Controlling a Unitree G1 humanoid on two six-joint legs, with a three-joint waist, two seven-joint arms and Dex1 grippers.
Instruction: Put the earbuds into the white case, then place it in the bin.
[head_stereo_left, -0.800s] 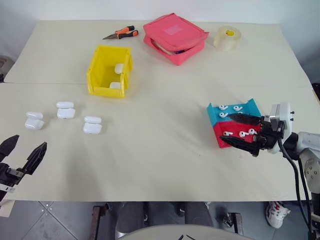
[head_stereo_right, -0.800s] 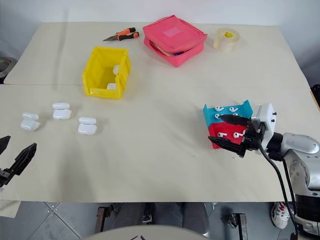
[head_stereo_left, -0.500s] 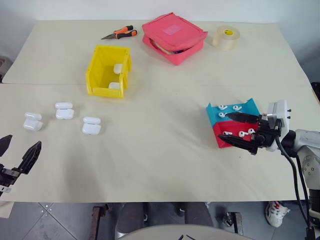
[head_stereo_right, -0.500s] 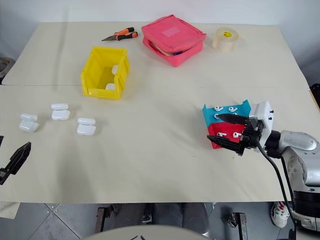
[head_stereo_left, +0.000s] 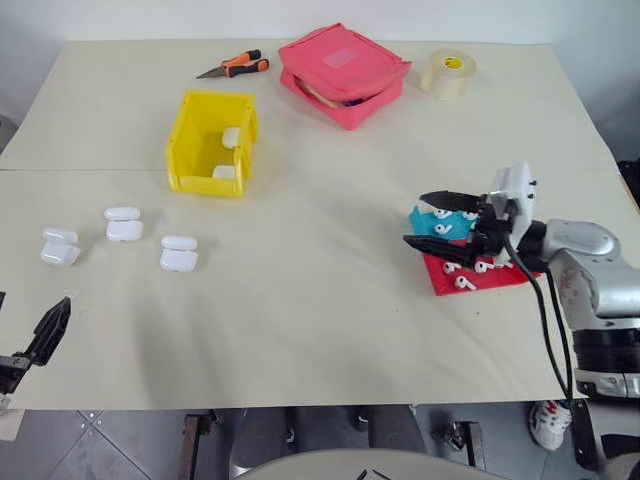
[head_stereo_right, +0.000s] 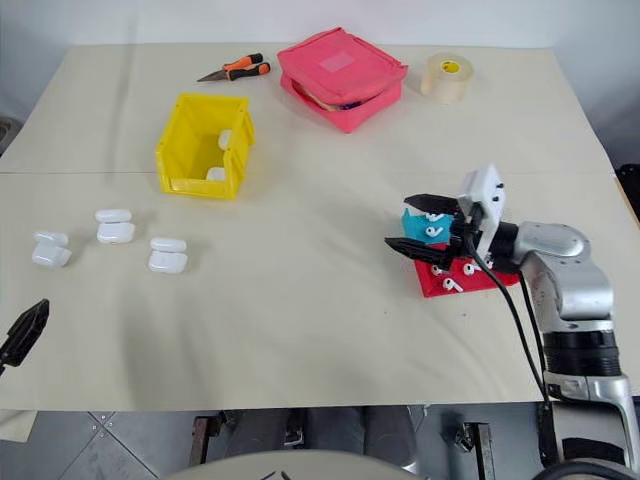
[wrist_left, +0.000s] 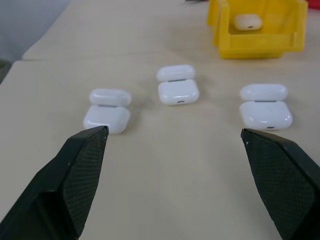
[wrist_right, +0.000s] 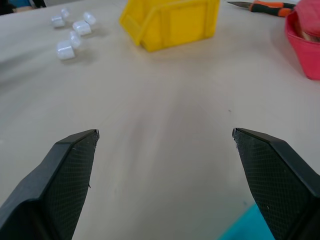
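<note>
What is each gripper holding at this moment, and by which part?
Nothing is held. The right gripper is open above the teal and red tray of earbuds. The left gripper is open, short of the white cases.

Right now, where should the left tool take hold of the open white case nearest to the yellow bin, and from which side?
Grip the lower body of the case, not the lid lying back behind it. Come from above with the fingers across its two short sides: the body is low and rounded, and it stands apart from the other cases, so there is room.
</note>
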